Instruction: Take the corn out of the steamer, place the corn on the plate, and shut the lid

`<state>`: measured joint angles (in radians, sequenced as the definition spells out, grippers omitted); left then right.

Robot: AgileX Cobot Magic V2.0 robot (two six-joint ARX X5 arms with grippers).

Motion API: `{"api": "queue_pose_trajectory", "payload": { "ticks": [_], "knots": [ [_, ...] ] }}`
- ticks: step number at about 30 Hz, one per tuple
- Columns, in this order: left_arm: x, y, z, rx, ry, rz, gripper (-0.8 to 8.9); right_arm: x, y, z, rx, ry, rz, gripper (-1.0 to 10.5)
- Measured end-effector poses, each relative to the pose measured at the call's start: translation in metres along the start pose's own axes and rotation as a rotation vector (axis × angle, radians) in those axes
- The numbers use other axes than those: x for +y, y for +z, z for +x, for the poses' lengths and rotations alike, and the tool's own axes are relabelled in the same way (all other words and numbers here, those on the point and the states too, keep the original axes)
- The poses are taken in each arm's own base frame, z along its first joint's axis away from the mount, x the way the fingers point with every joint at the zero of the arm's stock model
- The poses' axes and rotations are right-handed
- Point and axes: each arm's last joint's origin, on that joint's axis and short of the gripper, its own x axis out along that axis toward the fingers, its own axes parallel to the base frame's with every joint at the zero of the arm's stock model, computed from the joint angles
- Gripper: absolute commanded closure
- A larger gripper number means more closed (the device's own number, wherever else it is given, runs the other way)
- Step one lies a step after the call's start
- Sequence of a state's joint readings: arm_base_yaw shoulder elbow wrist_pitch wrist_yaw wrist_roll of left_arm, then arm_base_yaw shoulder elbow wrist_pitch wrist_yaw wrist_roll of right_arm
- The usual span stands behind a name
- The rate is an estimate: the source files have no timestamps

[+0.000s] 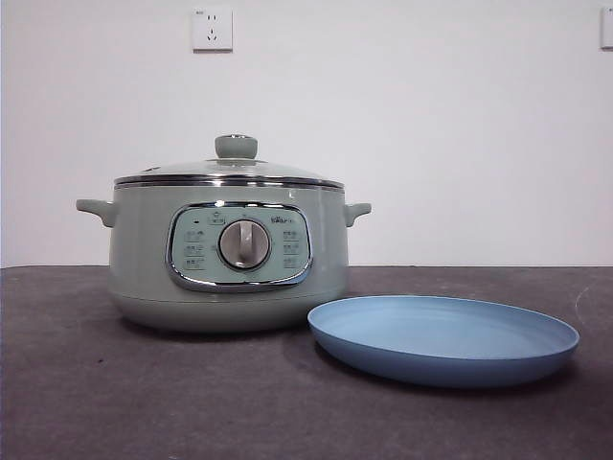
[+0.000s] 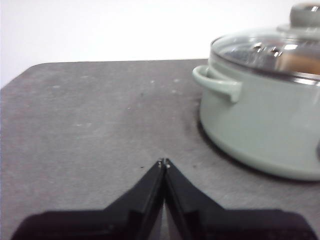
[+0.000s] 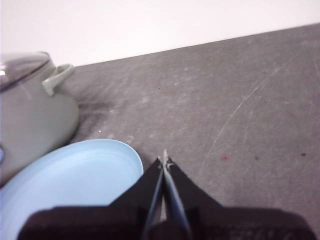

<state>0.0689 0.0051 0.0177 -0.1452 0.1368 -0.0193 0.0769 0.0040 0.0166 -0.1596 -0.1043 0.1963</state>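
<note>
Left end effector (image 2: 163, 163) pinched closed, empty, above grey matte surface (image 2: 90, 115), steamer (image 2: 260, 125) near. Right end effector (image 3: 165, 161) closed, empty, just beside plate (image 3: 75, 175) rim. Steamer: round, sage-green, glass lid (image 1: 230, 171) seated. Plate: shallow, light-blue, bare. Orange blur under glass, possibly corn (image 2: 300, 62); hard to confirm.

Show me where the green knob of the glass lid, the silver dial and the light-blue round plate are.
green knob of the glass lid (image 1: 236, 146), front view, on its side.
silver dial (image 1: 245, 244), front view, on its middle.
light-blue round plate (image 1: 436, 364), front view, on its near outer wall.
</note>
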Motion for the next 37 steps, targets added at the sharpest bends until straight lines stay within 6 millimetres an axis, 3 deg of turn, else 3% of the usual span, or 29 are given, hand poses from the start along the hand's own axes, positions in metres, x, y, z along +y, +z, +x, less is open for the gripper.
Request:
{"api": "queue_pose_trajectory", "payload": {
  "ticks": [4, 13, 29, 37],
  "knots": [
    [-0.001, 0.011, -0.004, -0.024, -0.006, -0.07, 8.21, 0.001, 0.005, -0.002, -0.009, 0.002, 0.075, 9.6],
    [-0.006, 0.075, -0.025, -0.161, -0.045, -0.142, 8.21, 0.012, 0.05, -0.007, -0.029, 0.057, 0.114, 9.6],
    [-0.019, 0.179, -0.022, 0.085, -0.442, -0.171, 8.21, 0.047, 0.183, 0.014, 0.298, 0.405, -0.04, 9.6],
    [-0.021, 0.217, -0.019, 0.222, -0.541, -0.142, 8.21, 0.06, 0.228, 0.024, 0.429, 0.46, -0.122, 9.6]
  ]
}}
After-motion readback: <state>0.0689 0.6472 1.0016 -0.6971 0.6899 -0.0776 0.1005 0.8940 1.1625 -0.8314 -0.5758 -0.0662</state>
